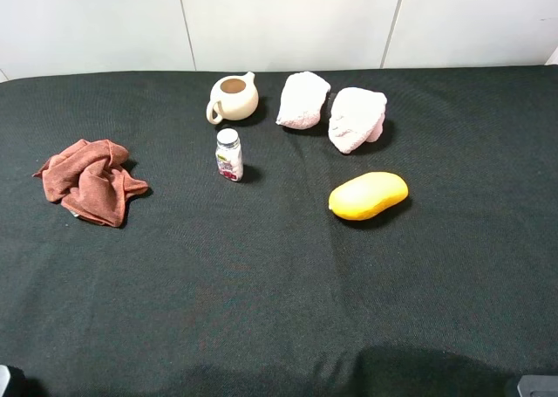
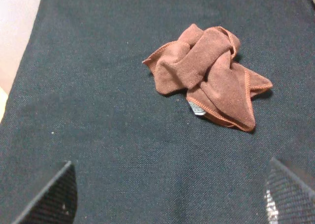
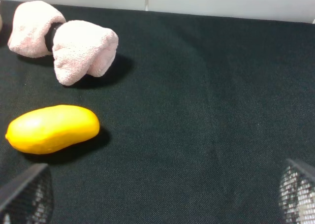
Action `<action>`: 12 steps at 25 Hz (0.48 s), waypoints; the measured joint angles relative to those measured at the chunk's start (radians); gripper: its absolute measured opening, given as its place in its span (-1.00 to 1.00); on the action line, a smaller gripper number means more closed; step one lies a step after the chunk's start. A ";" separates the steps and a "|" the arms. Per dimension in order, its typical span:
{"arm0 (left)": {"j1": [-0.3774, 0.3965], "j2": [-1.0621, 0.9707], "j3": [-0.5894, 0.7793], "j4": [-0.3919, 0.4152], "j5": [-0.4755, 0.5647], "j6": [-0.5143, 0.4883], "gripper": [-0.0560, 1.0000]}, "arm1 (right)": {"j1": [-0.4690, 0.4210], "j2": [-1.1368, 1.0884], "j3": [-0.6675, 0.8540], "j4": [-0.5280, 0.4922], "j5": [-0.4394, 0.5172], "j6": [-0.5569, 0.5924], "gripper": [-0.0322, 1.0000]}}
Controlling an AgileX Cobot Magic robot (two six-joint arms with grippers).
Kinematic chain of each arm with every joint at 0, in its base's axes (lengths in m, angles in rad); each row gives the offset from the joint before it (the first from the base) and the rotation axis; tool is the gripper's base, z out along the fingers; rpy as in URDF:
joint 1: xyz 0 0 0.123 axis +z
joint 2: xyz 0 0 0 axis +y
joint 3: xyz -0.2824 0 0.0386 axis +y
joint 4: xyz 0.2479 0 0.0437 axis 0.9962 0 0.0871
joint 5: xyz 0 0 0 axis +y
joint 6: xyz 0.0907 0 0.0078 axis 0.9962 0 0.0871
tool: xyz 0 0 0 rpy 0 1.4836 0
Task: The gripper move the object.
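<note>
Cream-white lidless teapot (image 1: 234,98) standing upright at the far side of the black cloth-covered table (image 1: 261,275), left of centre, loop handle turned to the near left, short spout to the far right, brown inside showing. Just near of it, apart, a small white-capped bottle (image 1: 228,154), upright. To the right of the teapot, two pale pink rolled towels (image 1: 302,99) (image 1: 357,118) lying side by side, close together. Nearer and to the right, a yellow oval object (image 1: 368,195), well apart from the teapot. Far off to the left, a crumpled rust-brown cloth (image 1: 89,181). Nothing touching the teapot. Left gripper (image 2: 167,197) hanging over bare table just short of the brown cloth, jaws spread wide and empty, only the two fingertips (image 2: 49,197) visible at the frame corners. Right gripper (image 3: 162,197) likewise spread wide and empty, hovering near the yellow object and the pink towels, fingertips (image 3: 27,194) clear of both.
</note>
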 joint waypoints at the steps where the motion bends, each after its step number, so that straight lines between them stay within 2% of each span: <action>1: 0.000 0.000 0.001 -0.005 -0.002 0.012 0.54 | 0.000 0.000 0.000 0.000 0.000 0.000 0.41; 12: 0.000 0.000 0.002 -0.021 -0.004 0.044 0.54 | 0.000 0.000 0.000 0.000 0.000 0.000 0.41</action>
